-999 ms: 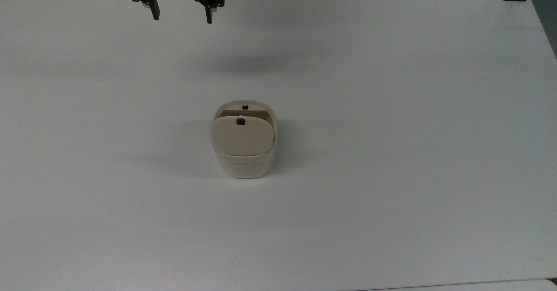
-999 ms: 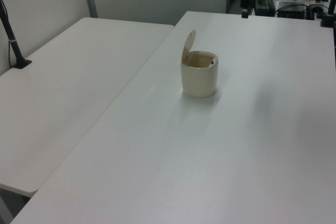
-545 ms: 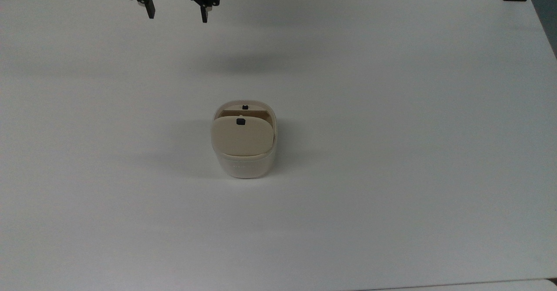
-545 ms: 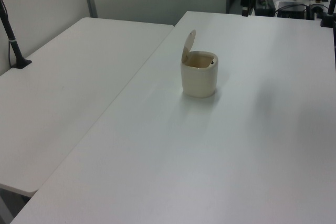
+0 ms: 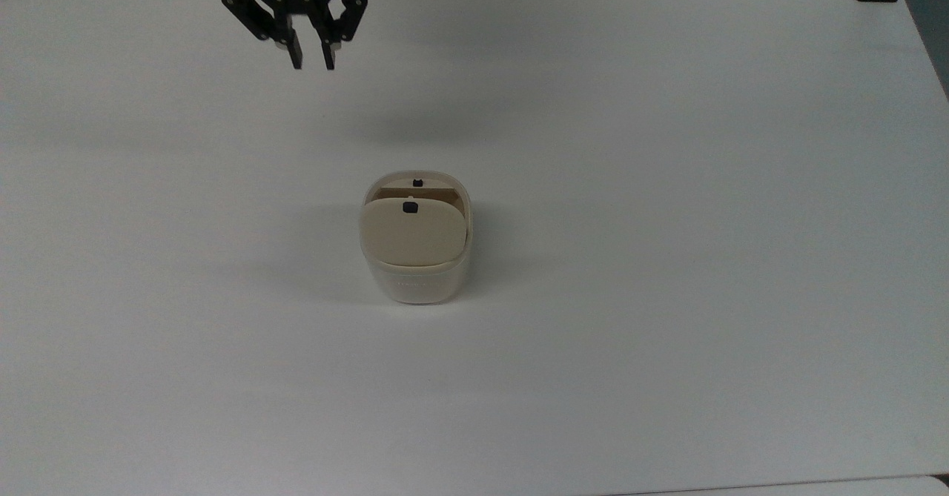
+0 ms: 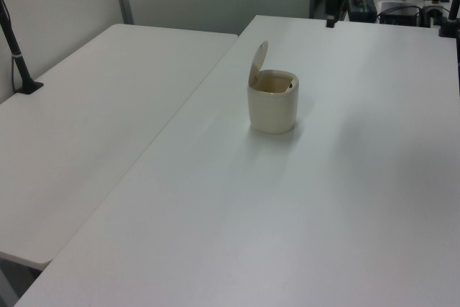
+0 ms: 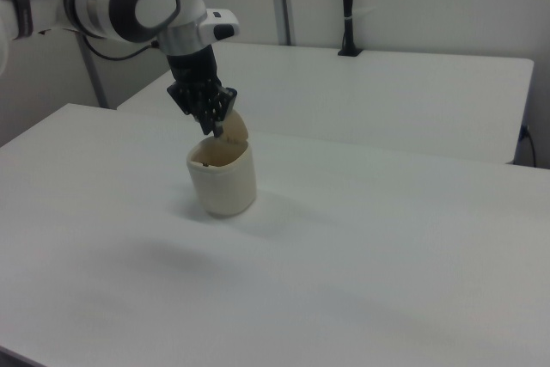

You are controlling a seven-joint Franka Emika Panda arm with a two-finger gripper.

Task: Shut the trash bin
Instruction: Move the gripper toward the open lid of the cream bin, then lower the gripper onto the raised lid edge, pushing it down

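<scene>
White counter (image 5: 667, 184) carries one thing: the trash bin (image 5: 417, 277), mid-surface in the top view, standing upright. Its lid (image 5: 412, 230) is up, hinged at the edge nearer the top view's bottom; in the left view the lid (image 6: 258, 64) stands near vertical on the bin's left rim, mouth exposed. A small black mark (image 5: 408, 207) sits near the lid's free edge, and a second one on the far inner rim. The gripper (image 5: 311, 62) hangs in the air near the top view's upper edge, left of the bin's centreline, well apart from it and holding nothing; fingers are drawn close with a narrow gap between them. In the right view the gripper (image 7: 219, 129) overlaps the lid's top edge, but the top view puts it well short of the bin, so that overlap reads as line of sight, not contact. Key relation: the bin lies toward the top view's bottom and slightly right of the gripper, with the lid's inner face turned toward the gripper. Closing likely means getting behind or above the free edge and pushing it down toward the open mouth; task not started on the lid.
</scene>
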